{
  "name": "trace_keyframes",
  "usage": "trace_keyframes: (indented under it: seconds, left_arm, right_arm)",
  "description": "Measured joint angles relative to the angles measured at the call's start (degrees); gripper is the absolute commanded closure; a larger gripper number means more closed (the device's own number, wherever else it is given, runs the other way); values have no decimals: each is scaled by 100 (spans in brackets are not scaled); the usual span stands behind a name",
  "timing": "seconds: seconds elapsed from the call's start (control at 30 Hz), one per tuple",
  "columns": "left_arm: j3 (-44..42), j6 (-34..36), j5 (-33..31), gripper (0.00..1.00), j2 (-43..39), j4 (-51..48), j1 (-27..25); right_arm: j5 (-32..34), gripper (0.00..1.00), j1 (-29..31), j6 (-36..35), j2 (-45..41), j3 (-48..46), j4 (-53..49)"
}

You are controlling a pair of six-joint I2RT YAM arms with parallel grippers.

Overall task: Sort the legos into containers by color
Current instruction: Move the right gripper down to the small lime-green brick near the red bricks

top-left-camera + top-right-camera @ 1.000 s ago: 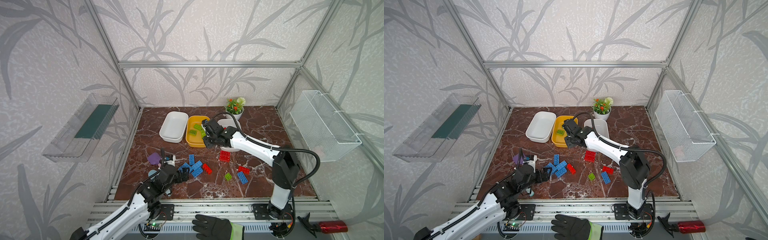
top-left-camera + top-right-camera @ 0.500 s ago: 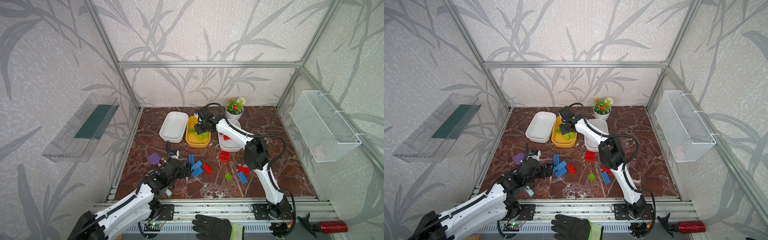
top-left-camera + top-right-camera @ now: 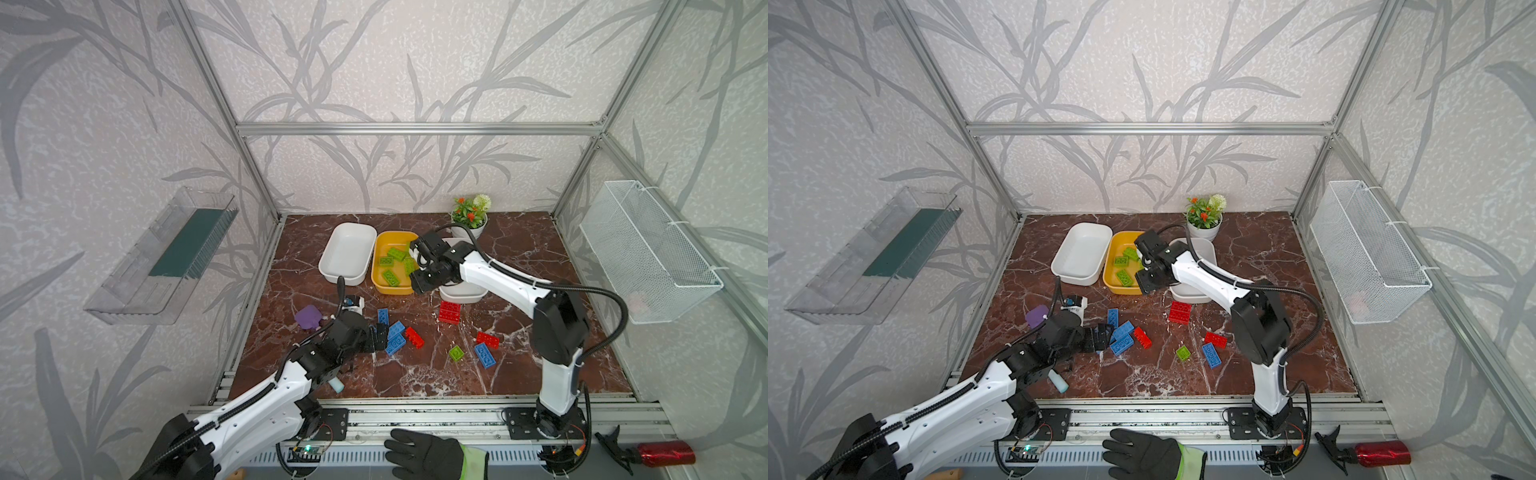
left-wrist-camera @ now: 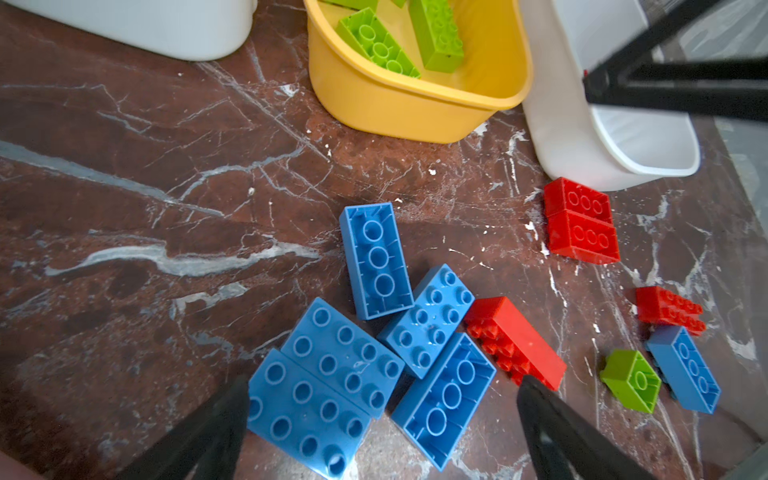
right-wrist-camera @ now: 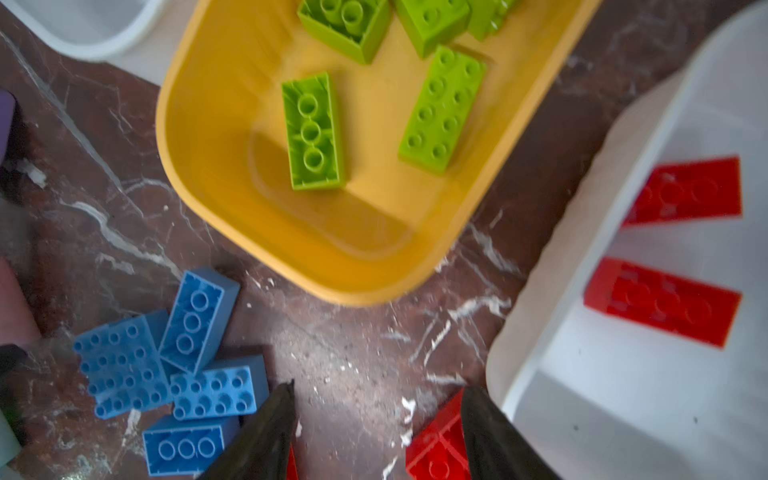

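Left pincer [image 4: 383, 380]: jaws spread wide, gripping nothing; low over the counter [image 3: 540, 257] left of its middle, straddling the heap of blue legos [image 4: 374, 257]; one fingertip sits just beside the edge of a blue brick
Right pincer [image 5: 378, 387]: jaws partly apart, nothing between them; it hangs over the counter beside a pair of red legos at the near corner of the yellow tub [image 3: 394, 291], between that tub and the right white tub [image 5: 540, 291]
Yellow tub: middle of three tubs in a row toward the counter's back edge; several green legos [image 3: 390, 277] lie loose inside, some studs up, some studs down
Left white tub [image 3: 348, 253]: just beside the yellow tub, on the side of the counter's left edge
Right white tub: largely behind the right arm in both top views; two red legos [image 5: 665, 301] lie flat in it
Loose bricks: a red pair [image 3: 450, 311] side by side just in front of the right white tub; a single red [image 3: 414, 336] touching the blue heap; a small green [image 3: 456, 353], a blue [image 3: 485, 355] and a red [image 3: 487, 340] close together toward the middle front
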Motion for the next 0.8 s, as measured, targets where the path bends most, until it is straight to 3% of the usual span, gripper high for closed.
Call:
trace_keyframes:
  seconds: [0.13, 0.37, 0.8]
  left_arm:
    - [-22, 7, 225, 1, -208, 22, -2]
    - [-96, -55, 487, 1, -232, 116, -116]
    - [-188, -433, -15, 1, -354, 136, -1248]
  right_arm:
    - [116, 35, 149, 245, -999, -1440, 205]
    - [149, 36, 452, 772, -1941, -3355, 463]
    - [186, 41, 870, 1266, -2323, -4179, 1012]
